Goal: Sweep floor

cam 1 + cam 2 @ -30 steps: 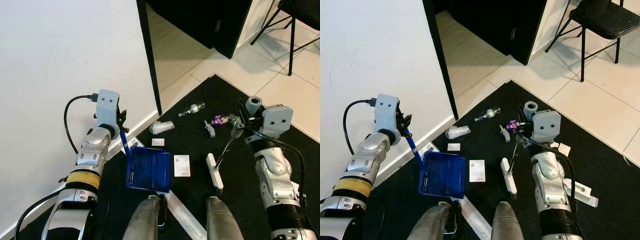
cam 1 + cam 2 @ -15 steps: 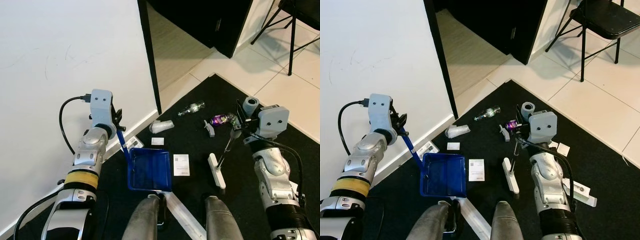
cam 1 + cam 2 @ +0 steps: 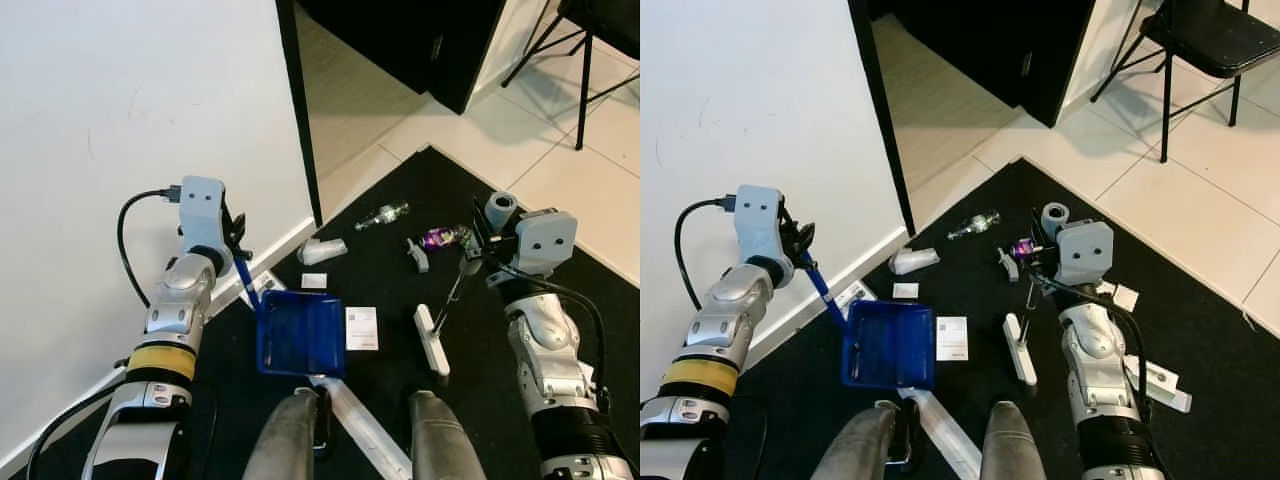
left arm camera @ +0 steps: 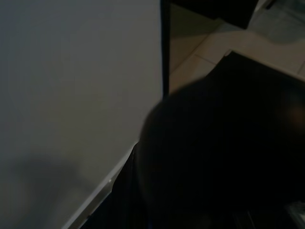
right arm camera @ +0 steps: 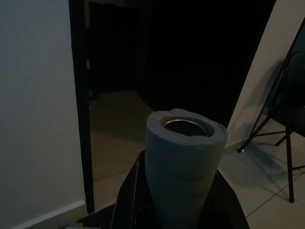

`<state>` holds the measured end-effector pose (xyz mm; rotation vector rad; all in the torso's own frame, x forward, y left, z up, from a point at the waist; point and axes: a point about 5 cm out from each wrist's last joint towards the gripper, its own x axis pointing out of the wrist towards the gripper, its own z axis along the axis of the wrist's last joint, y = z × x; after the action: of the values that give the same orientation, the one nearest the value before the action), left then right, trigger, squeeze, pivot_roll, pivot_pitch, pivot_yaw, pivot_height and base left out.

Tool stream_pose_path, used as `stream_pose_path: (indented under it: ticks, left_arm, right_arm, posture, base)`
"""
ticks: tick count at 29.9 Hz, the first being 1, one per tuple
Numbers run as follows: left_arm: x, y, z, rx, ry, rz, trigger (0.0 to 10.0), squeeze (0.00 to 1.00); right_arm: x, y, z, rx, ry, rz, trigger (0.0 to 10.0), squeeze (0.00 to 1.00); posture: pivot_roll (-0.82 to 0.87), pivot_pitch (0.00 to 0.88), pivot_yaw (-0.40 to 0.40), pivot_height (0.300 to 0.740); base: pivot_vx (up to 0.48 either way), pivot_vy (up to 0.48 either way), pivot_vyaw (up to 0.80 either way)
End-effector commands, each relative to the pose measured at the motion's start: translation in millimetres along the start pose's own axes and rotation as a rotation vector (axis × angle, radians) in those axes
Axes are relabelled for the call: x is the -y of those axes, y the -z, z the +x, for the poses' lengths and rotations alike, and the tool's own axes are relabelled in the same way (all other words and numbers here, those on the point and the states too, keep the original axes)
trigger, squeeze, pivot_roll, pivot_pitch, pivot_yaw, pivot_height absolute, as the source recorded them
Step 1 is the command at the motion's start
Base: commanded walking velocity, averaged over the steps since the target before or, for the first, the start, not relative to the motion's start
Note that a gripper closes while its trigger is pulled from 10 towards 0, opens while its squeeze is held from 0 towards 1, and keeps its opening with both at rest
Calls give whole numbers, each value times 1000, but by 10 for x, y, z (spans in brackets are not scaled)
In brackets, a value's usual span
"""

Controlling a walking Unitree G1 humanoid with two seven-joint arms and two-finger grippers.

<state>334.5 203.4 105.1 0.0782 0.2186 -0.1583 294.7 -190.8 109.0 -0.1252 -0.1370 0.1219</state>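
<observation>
My left gripper (image 3: 237, 255) is shut on the blue handle of a blue dustpan (image 3: 298, 333), which rests on the black mat near the wall. My right gripper (image 3: 480, 245) is shut on the thick foam grip of a broom; its grey foam top (image 5: 183, 157) stands above the fingers. The white broom head (image 3: 431, 340) lies on the mat to the right of the dustpan. Litter lies beyond both tools: a white card (image 3: 362, 328) just beside the dustpan, a small paper (image 3: 315, 281), a crumpled clear cup (image 3: 322, 251), a plastic bottle (image 3: 383, 216), a grey piece (image 3: 418, 256) and a purple wrapper (image 3: 437, 239).
A white wall (image 3: 130, 120) runs along the left and ends at a dark doorway (image 3: 400, 40). White tile and a black chair (image 3: 1200, 40) lie at the far right. My two legs (image 3: 290, 440) and a white strip (image 3: 360, 430) are at the bottom. Paper scraps (image 3: 1155, 385) lie by my right arm.
My left arm has swung slightly, and the dustpan has edged a little toward the white card. The broom and right arm have hardly moved.
</observation>
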Motion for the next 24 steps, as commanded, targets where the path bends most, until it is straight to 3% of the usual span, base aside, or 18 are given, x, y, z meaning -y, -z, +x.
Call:
stream_pose_path:
  ticks: [1, 24]
  left_arm:
    - [-11, -7, -27, 25, -4, -1, 10000, 0]
    - [-5, -5, -24, 50, -16, 57, 10000, 0]
  right_arm:
    - [-22, -1, -16, 11, -16, -13, 10000, 0]
    - [-18, 0, -14, 11, -23, -15, 10000, 0]
  posture:
    - [-79, 217, 55, 740]
    - [-86, 208, 51, 740]
  base:
    - [0, 0, 0]
    - [0, 0, 0]
